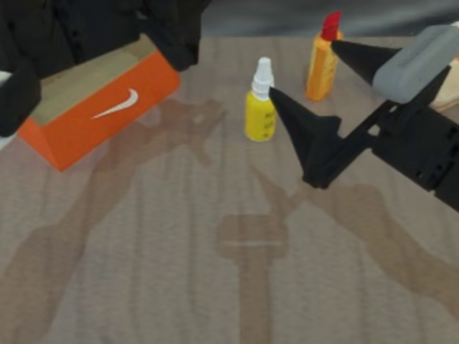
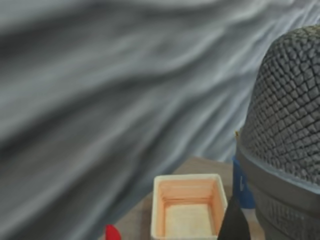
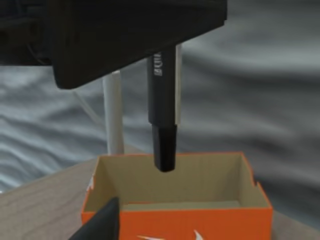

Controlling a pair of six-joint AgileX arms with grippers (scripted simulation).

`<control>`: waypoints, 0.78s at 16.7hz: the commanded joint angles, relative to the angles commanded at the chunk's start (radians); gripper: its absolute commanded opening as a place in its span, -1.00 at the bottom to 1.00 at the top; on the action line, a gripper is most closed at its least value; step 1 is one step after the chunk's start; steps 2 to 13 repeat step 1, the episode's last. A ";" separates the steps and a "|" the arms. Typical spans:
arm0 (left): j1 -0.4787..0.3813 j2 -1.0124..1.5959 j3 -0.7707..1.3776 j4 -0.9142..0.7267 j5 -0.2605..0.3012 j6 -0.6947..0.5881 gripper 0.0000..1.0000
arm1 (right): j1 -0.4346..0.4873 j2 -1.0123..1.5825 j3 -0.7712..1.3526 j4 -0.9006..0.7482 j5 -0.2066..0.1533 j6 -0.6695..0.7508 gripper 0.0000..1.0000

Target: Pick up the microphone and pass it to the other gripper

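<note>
The microphone hangs upright from my left gripper (image 3: 135,40), which is shut on it. Its black handle (image 3: 164,130) points down over the open orange box. The grey mesh head (image 2: 292,100) fills one side of the left wrist view, next to one black fingertip (image 2: 234,224). In the top view the left arm (image 1: 168,29) is a dark mass at the back left, and the microphone is hidden under it. My right gripper (image 1: 301,67) is at the back right, open, with nothing between its pointed fingers, which point left towards the bottles.
An orange shoe box (image 1: 100,107) lies open at the back left, below the left arm. A yellow dropper bottle (image 1: 259,107) and an orange bottle with a red cap (image 1: 323,64) stand close to the right gripper's fingertips. A cream tray (image 2: 187,182) shows in the left wrist view.
</note>
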 joint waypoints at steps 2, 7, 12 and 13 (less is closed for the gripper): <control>0.003 -0.001 -0.002 0.000 0.003 0.000 -1.00 | 0.000 -0.004 -0.004 0.000 -0.001 0.000 1.00; 0.003 -0.001 -0.002 0.000 0.003 0.000 -1.00 | 0.000 -0.004 -0.004 0.000 -0.001 0.000 1.00; 0.003 -0.001 -0.002 0.000 0.003 0.000 -1.00 | 0.000 -0.004 -0.004 0.000 -0.001 0.000 1.00; 0.003 -0.001 -0.002 0.000 0.003 0.000 -1.00 | 0.000 -0.004 -0.004 0.000 -0.001 0.000 1.00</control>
